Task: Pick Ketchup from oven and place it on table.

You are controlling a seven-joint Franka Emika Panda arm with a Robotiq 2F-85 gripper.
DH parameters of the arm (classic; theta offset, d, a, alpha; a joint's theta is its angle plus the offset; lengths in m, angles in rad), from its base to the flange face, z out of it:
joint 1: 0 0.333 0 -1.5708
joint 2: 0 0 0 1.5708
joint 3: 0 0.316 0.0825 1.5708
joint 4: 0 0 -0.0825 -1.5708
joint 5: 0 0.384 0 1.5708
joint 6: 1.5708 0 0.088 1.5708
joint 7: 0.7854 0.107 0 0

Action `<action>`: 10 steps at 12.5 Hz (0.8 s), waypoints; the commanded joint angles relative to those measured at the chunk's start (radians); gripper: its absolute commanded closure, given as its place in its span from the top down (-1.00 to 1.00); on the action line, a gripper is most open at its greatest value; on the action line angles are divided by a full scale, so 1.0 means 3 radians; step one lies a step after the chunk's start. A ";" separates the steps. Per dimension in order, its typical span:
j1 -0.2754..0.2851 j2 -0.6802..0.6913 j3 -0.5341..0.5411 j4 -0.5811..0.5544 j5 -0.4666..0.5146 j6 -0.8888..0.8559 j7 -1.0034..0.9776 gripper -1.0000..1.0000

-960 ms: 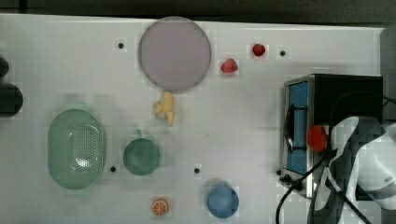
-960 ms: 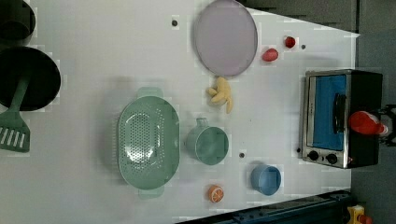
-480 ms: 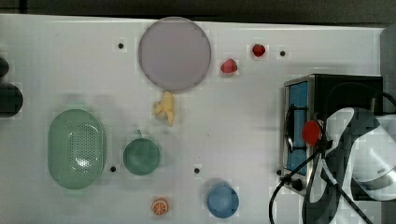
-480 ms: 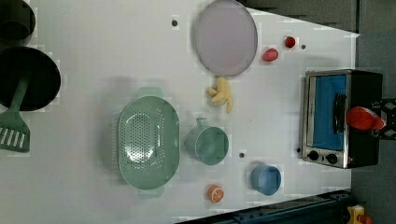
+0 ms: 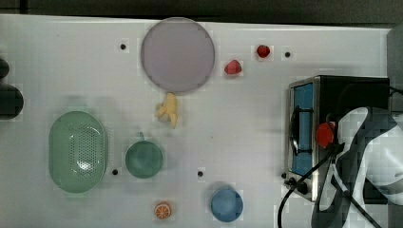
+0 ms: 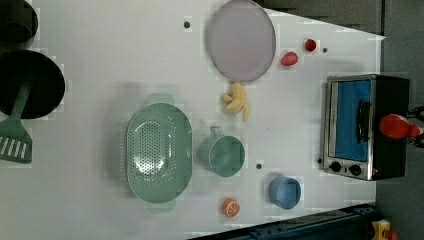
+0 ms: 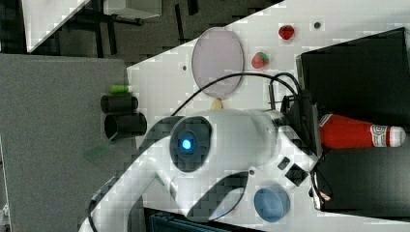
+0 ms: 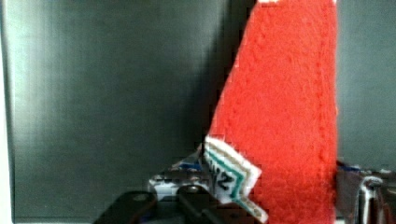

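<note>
The arm (image 7: 227, 145) hides the ketchup (image 7: 355, 134) base on the oven (image 7: 358, 63).

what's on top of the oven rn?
The ketchup lies on its side on the oven top, at the gripper. The arm covers part of that top in the top view. The interior can't be made out.

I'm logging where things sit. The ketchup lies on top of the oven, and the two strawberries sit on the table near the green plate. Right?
One slip: the plate is pale purple, not green, as the top view shows. The ketchup does lie on the oven, and the two strawberries sit on the table near the plate.
</note>
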 commanded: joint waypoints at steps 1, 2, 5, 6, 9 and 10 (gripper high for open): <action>0.0206 -0.0322 0.0028 0.0364 -0.0147 -0.0372 0.0139 0.29; 0.0266 -0.0393 0.0060 0.0495 -0.0207 -0.0576 0.0138 0.29; 0.0451 -0.0602 0.0276 0.0734 -0.0235 -0.1099 -0.0146 0.29; 0.0503 -0.0666 0.0380 0.0741 -0.0235 -0.1143 -0.0242 0.29; 0.0618 -0.0758 0.0720 0.0719 -0.0236 -0.1146 -0.0337 0.29; 0.0650 -0.0758 0.0837 0.0698 -0.0236 -0.1157 -0.0348 0.29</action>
